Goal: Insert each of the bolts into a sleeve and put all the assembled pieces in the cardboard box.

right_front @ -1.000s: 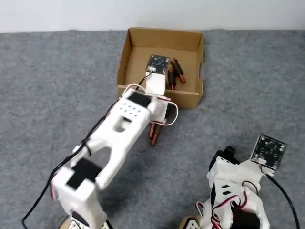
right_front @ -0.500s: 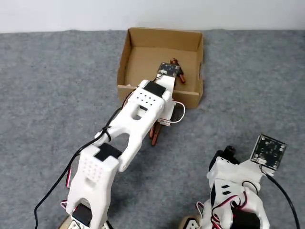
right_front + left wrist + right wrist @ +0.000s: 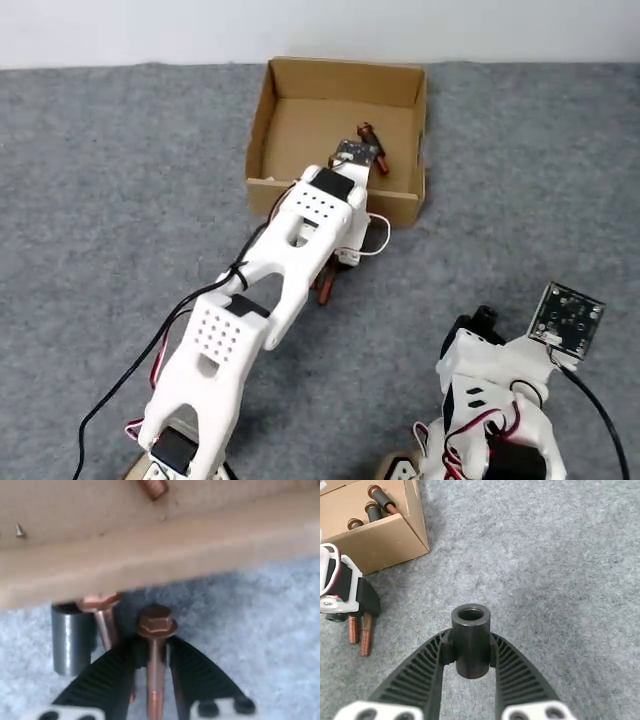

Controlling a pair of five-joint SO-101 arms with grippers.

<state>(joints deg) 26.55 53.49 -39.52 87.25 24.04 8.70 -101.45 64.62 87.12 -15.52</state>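
Observation:
My left gripper sits low on the carpet just in front of the cardboard box, its black fingers slightly open on either side of a copper hex-head bolt. Beside it lie a second bolt and a dark sleeve. From above, both bolts' threaded ends poke out under the left arm. My right gripper is shut on an upright dark sleeve above bare carpet, well to the right of the box. Assembled pieces lie inside the box.
The box's front wall stands directly ahead of the left gripper, very close. The right arm is folded back at the near right. Grey carpet lies open to the right of the box and on the far left.
The left arm has moved down close to the box's front wall, its wrist turning. The bolts on the carpet kept their place. The right arm stayed still.

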